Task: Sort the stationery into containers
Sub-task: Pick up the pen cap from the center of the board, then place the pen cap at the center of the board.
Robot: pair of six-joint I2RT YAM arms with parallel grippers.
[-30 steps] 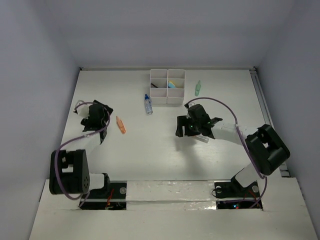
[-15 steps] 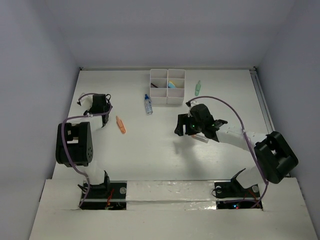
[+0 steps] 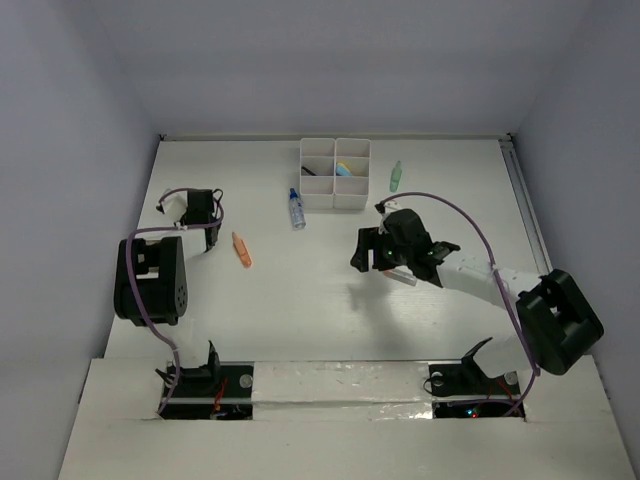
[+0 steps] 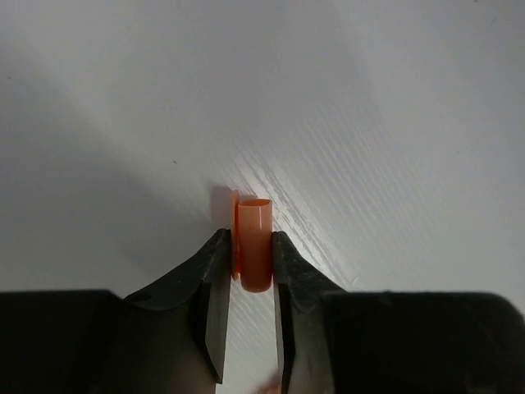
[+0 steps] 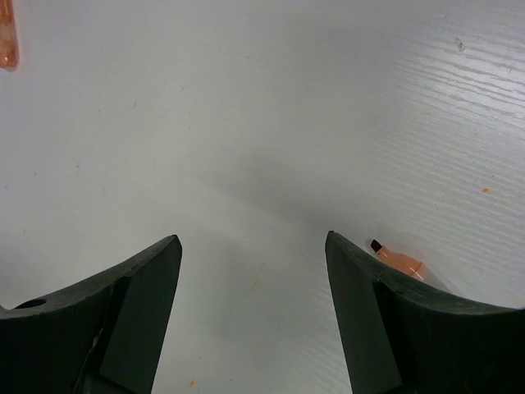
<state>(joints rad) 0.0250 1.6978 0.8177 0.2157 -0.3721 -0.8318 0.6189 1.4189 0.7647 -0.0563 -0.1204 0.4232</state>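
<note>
Mid-sort at the white table (image 3: 300, 320): nearest the camera, my left gripper (image 4: 250, 240) is clamped on a short orange piece (image 4: 254, 222), the jaws pinching its sides, a hold I judge is meant for lifting it clear; whether it is a cap or a stub I cannot tell. Beside that arm a slim orange marker (image 3: 241, 250) lies loose on the table, apart from the fingers; my right gripper (image 5: 254, 279) hangs over bare table with its jaws spread wide and nothing between them, while a black-tipped orange pen (image 5: 398, 261) peeks out just beside one finger, probably the next pick. Farther back a blue item (image 3: 296, 208) lies just left of the white divided tray (image 3: 336, 205), and a green item (image 3: 396, 176) just right of it, both outside, not yet sorted; the tray, set at the far middle where I judge either arm can reach, already holds a yellow-and-blue object and a dark one in separate cells.
</note>
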